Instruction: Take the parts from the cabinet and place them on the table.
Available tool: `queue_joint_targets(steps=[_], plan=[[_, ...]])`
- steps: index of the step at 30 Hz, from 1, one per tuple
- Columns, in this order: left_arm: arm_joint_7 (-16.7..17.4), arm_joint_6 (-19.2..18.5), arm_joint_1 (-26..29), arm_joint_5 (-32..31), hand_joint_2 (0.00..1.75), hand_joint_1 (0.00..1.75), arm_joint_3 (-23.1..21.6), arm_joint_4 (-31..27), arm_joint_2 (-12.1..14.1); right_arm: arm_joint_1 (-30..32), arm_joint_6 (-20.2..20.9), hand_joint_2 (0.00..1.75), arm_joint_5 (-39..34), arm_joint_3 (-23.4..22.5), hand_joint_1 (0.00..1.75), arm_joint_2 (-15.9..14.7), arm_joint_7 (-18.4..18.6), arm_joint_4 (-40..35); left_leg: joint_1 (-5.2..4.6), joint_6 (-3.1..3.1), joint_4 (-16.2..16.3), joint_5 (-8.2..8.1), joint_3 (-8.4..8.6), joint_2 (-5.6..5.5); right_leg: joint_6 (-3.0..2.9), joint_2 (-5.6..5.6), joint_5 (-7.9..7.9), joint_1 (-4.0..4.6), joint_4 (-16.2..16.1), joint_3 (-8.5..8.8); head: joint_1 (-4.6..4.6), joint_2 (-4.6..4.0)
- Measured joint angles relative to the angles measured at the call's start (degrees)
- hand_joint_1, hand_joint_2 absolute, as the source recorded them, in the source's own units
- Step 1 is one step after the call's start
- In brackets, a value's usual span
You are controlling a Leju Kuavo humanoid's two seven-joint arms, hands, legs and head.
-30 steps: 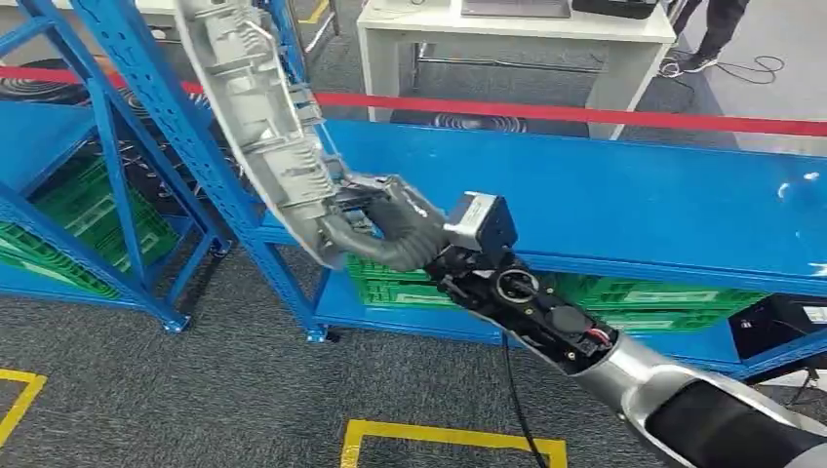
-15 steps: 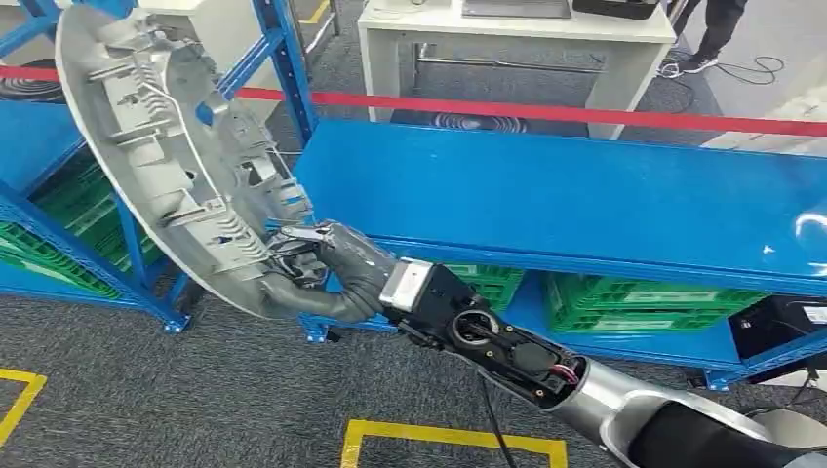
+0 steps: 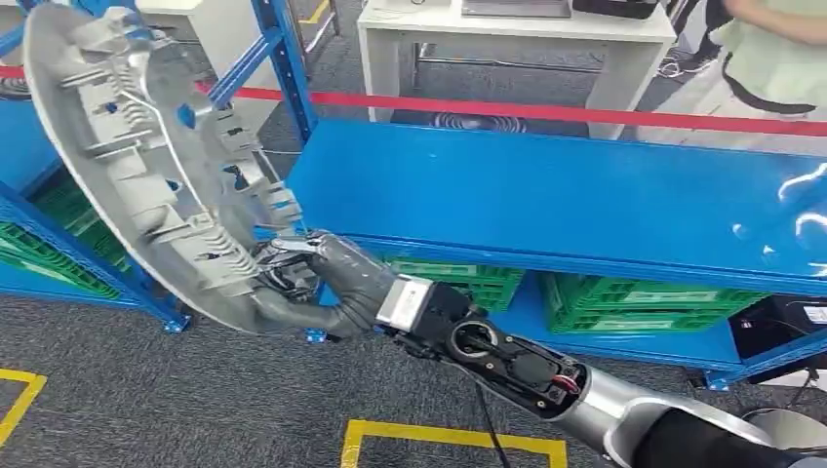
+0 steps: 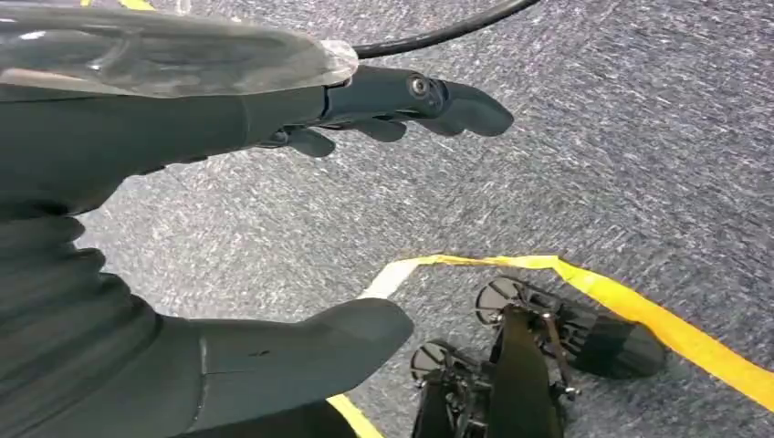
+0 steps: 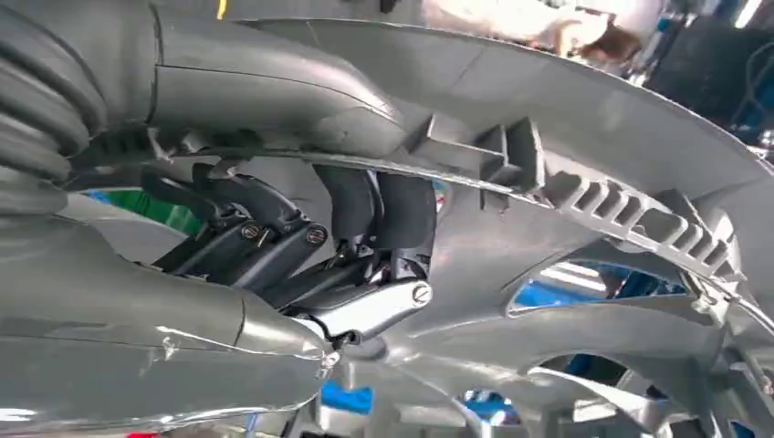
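Observation:
A large round grey wheel-cover part with ribs and cut-outs hangs tilted in front of the blue rack post, its ribbed inner face toward me. My right hand grips its lower rim, thumb on one side and fingers hooked through the ribs, as the right wrist view shows on the part and the hand. The blue table top stretches to the right of the part, bare. My left hand hangs over grey carpet with fingers spread and nothing in it.
Blue rack posts stand at the left. Green crates sit under the table. A red barrier tape runs behind it, with a white desk and a person beyond. Yellow floor tape marks the carpet.
My right arm has swung the part leftward and lower, turning its inner face toward me. A person has come into view at the far right.

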Motion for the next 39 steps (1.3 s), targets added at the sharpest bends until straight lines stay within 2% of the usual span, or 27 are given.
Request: queue_joint_targets(steps=[11, 21, 25, 30, 31, 32, 33, 34, 35, 36, 37, 38, 39], plan=[[-0.4, 0.1, 0.0, -0.4, 1.75, 0.00, 0.0, 0.0, 0.0, 0.0, 6.9, 1.75, -5.4, 0.5, 1.75, 0.0, -1.2, 0.0, 0.00, -0.01, 0.0, -0.01, 0.00, 0.00, 0.00, 0.00, -0.01, 0.00, 0.0, 0.00, 0.02, 0.00], [-0.6, 0.8, 0.0, 0.6, 1.75, 0.00, 0.0, 0.0, 0.0, 0.0, 8.4, 1.75, -5.6, 0.5, 1.75, 0.0, -1.5, 0.4, -0.21, -0.04, 0.1, -0.16, -0.02, -0.01, 0.04, 0.00, -0.01, -0.18, 0.0, 0.05, 0.02, 0.00], [-0.5, 1.3, 0.0, 1.3, 1.75, 0.00, 0.1, 0.0, 0.3, 0.0, 9.5, 1.75, -5.4, 0.5, 1.75, 0.0, -1.7, 0.9, -0.25, 0.18, 0.3, -0.38, -0.06, -0.04, 0.17, 0.00, -0.10, -0.23, 0.0, 0.14, 0.00, 0.00], [0.1, 2.2, 0.0, 2.4, 1.75, 0.00, 0.5, 0.0, 0.6, -0.3, 10.5, 1.75, -5.6, 0.5, 1.75, 0.3, -2.2, 1.7, -0.45, 0.72, 0.5, -0.80, -0.10, -0.13, 0.61, -0.17, -0.29, -0.37, -0.3, 0.48, -0.07, 0.00], [0.2, 2.3, 0.0, 2.4, 1.75, 0.00, 0.5, 0.0, 0.6, -0.4, 10.6, 1.75, -5.7, 0.5, 1.75, 0.4, -2.2, 1.7, 0.29, 1.03, -0.3, -0.46, 0.41, -0.21, 0.92, -0.23, -0.64, -0.09, -0.2, 0.56, -0.11, 0.00], [0.4, 2.4, 0.0, 2.4, 1.75, 0.00, 0.5, 0.0, 0.6, -0.5, 10.6, 1.75, -5.7, 0.5, 1.75, 0.5, -2.3, 1.8, 0.34, 1.11, -0.7, -0.39, 0.79, -0.33, 1.01, -0.23, -1.55, -0.22, 1.3, 0.42, -0.02, 0.00], [0.4, 2.4, 0.0, 2.4, 1.75, 0.00, 0.5, 0.0, 0.7, -0.8, 10.6, 1.75, -5.7, 0.5, 1.75, 0.5, -2.3, 1.9, 0.43, 1.37, -0.8, -0.38, 0.86, -0.39, 1.13, -0.23, -4.00, -0.24, 5.1, -1.35, 0.31, 0.00], [0.4, 2.5, 0.0, 2.4, 1.75, 0.00, 0.5, 0.0, 0.7, -0.8, 10.5, 1.75, -5.8, 0.5, 1.75, 0.5, -2.4, 1.9, 0.44, 1.37, -0.8, -0.38, 0.85, -0.62, 1.26, -0.22, -6.64, -0.28, 10.3, -3.76, 0.70, 0.00], [0.5, 2.5, 0.0, 2.4, 1.75, 0.00, 0.5, 0.0, 0.7, -0.8, 10.5, 1.75, -5.9, 0.5, 1.75, 0.5, -2.4, 2.0, 0.43, 1.37, -0.8, -0.38, 0.84, -0.81, 1.39, -0.22, -8.57, -0.30, 14.8, -5.94, 0.85, 0.00], [0.5, 2.5, 0.0, 2.4, 1.75, 0.00, 0.5, 0.0, 0.7, -0.7, 10.5, 1.75, -5.9, 0.5, 1.75, 0.5, -2.4, 2.1, 0.43, 1.35, -0.8, -0.39, 0.81, -1.11, 1.49, -0.22, -9.70, -0.32, 18.4, -7.81, 0.85, 0.00], [0.5, 2.5, 0.0, 2.4, 1.75, 0.00, 0.5, 0.0, 0.7, -0.7, 10.5, 1.75, -6.1, 0.5, 1.75, 0.5, -2.4, 2.4, 0.47, 1.29, -0.7, -0.40, 0.83, -1.54, 1.48, -0.23, -9.07, -0.38, 19.0, -8.28, 0.90, 0.00], [0.6, 2.6, 0.1, 2.6, 1.75, 0.00, 0.5, 0.0, 0.8, -0.7, 10.5, 1.75, -6.1, 0.5, 1.75, 0.5, -2.4, 2.6, 0.54, 1.11, -0.6, -0.40, 0.83, -2.05, 1.44, -0.22, -7.19, -0.50, 16.7, -7.35, 0.98, -0.02], [0.6, 2.6, 0.1, 2.8, 1.75, 0.00, 0.6, 0.0, 0.8, -0.7, 10.5, 1.75, -6.3, 0.5, 1.75, 0.5, -2.4, 2.7, 0.64, 0.87, -0.4, -0.41, 0.81, -2.68, 1.39, -0.10, -4.40, -0.66, 11.9, -5.13, 1.09, 0.00]])
